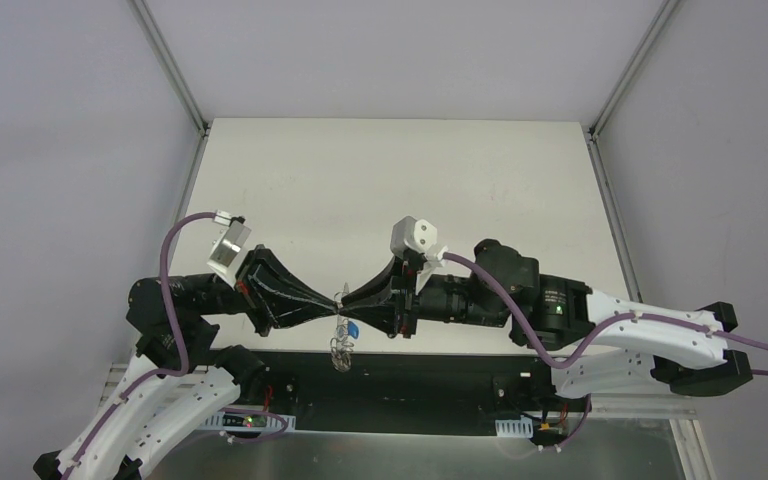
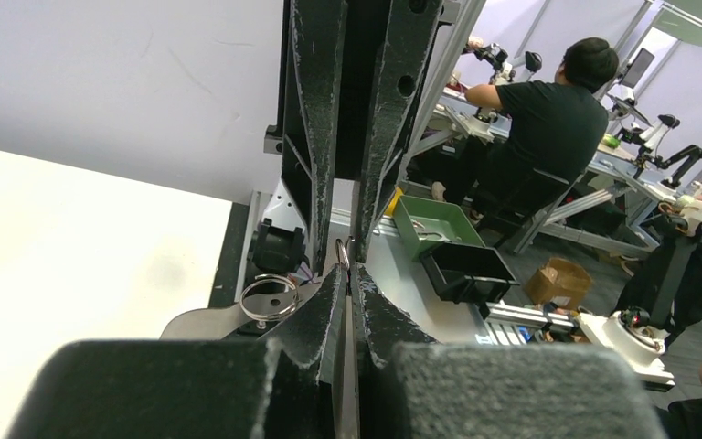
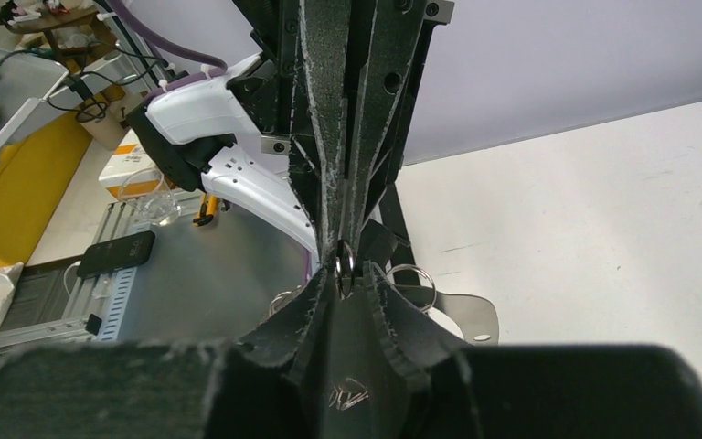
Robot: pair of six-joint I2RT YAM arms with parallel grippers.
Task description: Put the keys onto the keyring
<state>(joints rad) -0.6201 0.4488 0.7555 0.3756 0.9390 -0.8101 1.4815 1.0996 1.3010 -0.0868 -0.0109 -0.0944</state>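
My left gripper [image 1: 333, 301] and right gripper [image 1: 349, 297] meet tip to tip above the table's near edge. Only the left is shut on the thin metal keyring [image 1: 341, 296] between them; the right is slightly open. The ring shows edge-on at my left fingertips in the left wrist view [image 2: 342, 251] and at my right fingertips in the right wrist view [image 3: 345, 261]. A blue-headed key [image 1: 352, 327] and a bunch of small silver rings [image 1: 338, 352] hang below the tips. I cannot make out the black-headed key.
A second split ring [image 2: 270, 297] with a flat metal tag [image 3: 472, 320] dangles beside the tips. The white table [image 1: 400, 190] lies beyond the grippers. A black strip [image 1: 410, 385] runs along the near edge, between the arm bases.
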